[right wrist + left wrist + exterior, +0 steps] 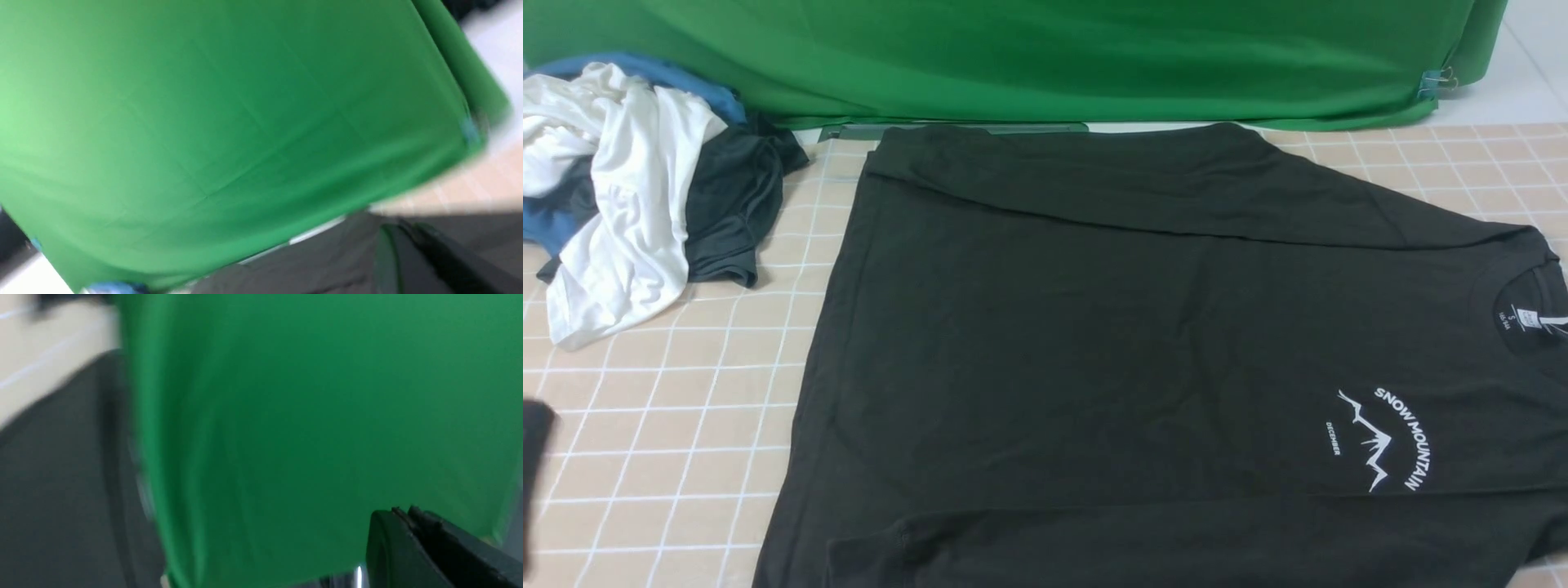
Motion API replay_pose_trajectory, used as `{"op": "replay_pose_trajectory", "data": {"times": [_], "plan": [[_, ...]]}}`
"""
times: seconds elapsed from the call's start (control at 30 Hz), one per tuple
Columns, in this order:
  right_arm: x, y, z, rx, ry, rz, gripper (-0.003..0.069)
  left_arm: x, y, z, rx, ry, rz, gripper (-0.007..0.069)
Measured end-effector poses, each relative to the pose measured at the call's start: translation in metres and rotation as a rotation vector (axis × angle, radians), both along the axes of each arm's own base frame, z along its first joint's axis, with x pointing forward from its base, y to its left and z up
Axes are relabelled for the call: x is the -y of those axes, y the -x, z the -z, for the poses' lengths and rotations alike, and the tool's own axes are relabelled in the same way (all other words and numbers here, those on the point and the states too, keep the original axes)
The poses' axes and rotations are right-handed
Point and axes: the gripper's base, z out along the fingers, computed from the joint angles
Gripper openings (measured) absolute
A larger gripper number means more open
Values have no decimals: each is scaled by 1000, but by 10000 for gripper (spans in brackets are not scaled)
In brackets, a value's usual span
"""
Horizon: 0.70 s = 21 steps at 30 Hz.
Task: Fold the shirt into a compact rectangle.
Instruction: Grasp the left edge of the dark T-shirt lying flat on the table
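Shirt (1094,327) flat on checked table (686,408), collar right, far and near edges folded in, so crosswise fold looks next. My left pincer (402,512) and right pincer (398,230) both clenched, empty, off the cloth.

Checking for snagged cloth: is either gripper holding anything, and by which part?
Nothing. The shirt lies flat, untouched; left gripper and right gripper have shut, empty jaws.
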Motion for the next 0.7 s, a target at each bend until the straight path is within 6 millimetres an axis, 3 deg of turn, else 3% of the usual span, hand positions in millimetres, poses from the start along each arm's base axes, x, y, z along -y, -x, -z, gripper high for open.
{"op": "replay_pose_trajectory", "data": {"times": [0.1,0.17,0.23,0.27,0.3,0.37,0.4,0.5,0.57,0.7], "plan": [[-6,-4,-35,-162,219,-59,31,6,7,-47,24,-183,35,18],[-8,-16,-52,-356,363,-115,31,13,0,-69,-77,-337,96,18],[-10,-32,-57,-638,522,-218,31,22,-20,-78,-290,-544,230,18],[-10,-33,-58,-661,526,-225,31,23,-22,-79,-309,-563,243,18],[-10,-41,-60,-763,592,-281,31,28,-37,-81,-427,-661,339,18],[-12,-52,-57,-865,637,-340,31,33,-52,-76,-567,-777,478,18],[-13,-62,-54,-930,654,-382,31,37,-71,-68,-698,-856,612,18],[-14,-73,-47,-993,676,-432,33,41,-100,-45,-897,-918,832,18],[-15,-76,-45,-1010,677,-443,34,43,-119,-26,-994,-909,914,18],[-15,-76,-45,-1008,681,-446,41,47,-138,-7,-1066,-896,952,18]]}}
